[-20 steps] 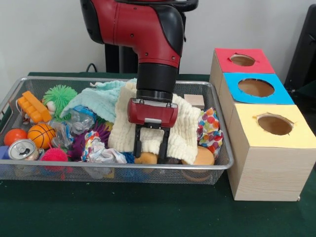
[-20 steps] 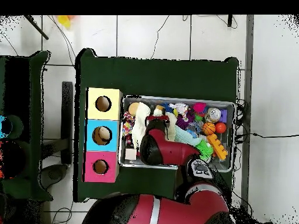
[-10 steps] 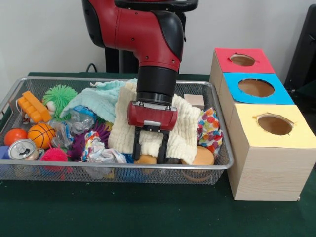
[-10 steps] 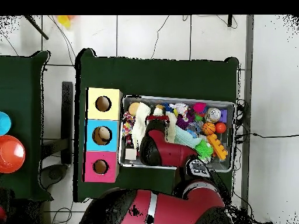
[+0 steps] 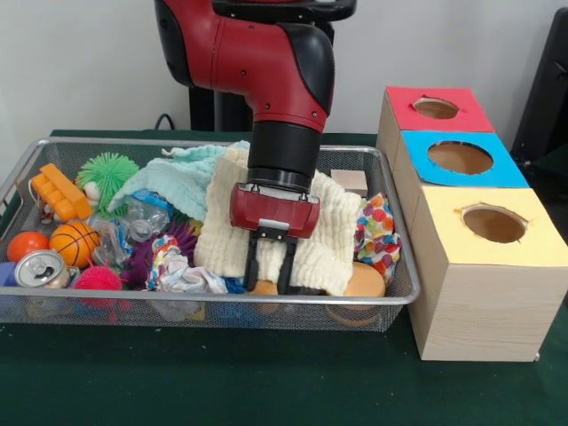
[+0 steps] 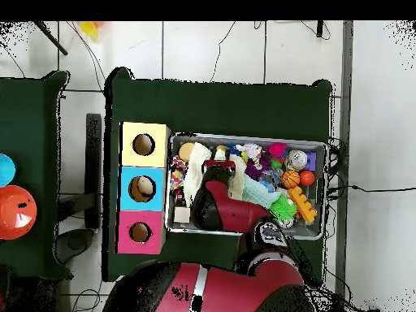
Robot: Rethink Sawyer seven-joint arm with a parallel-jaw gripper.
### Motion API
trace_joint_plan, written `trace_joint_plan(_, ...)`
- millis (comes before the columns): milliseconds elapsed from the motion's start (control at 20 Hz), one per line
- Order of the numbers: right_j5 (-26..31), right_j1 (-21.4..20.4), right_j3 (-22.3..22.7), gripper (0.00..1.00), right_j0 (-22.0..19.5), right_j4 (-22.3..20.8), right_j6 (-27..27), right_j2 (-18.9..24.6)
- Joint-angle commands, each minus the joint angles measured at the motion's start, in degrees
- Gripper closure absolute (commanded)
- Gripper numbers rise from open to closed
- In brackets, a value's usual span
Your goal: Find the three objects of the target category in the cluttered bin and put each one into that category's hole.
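Nearest us, along the front wall of the wire bin (image 5: 222, 311), we note a soda can (image 5: 37, 269), a pink spiky ball (image 5: 98, 279), a crumpled patterned cloth (image 5: 182, 273) and two tan rounded pieces, a small one (image 5: 264, 287) and a larger one (image 5: 366, 280), lying on the bin floor. We cannot tell which items belong to the target category.

The gripper (image 5: 271, 286) points down at a slant just behind that front wall, its two dark fingers (image 5: 252, 264) narrowly apart, tips right at the small tan piece; whether they pinch it we cannot tell. The cream towel (image 5: 333, 240) hangs behind and to both sides of the fingers. The red wrist stands tilted above, and the arm rises out of the top of the front view.

Little free room: clutter touches the gripper's surroundings on every side. A basketball (image 5: 73, 242) and orange ball (image 5: 25, 244) sit left, a dotted cloth (image 5: 380, 232) right, a green spiky ball (image 5: 108, 173) farther back.

Right of the bin, touching in a row, stand the yellow box (image 5: 484, 284), blue box (image 5: 426, 173) and red box (image 5: 404, 111), each with a round hole on top.
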Motion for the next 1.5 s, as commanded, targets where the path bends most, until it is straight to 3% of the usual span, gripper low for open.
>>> trace_joint_plan(50,3.8,5.6,2.0,1.0,0.3,4.5,10.6,-1.6)
trace_joint_plan(400,3.5,3.4,4.0,1.0,1.4,6.0,11.9,-1.9)
trace_joint_plan(750,5.7,0.9,5.4,1.0,1.6,4.8,11.6,-2.1)
trace_joint_plan(1100,10.2,-6.1,10.6,1.0,4.3,6.5,11.3,-4.4)
trace_joint_plan(1500,15.5,-12.2,13.3,1.0,7.0,7.7,10.4,-6.6)
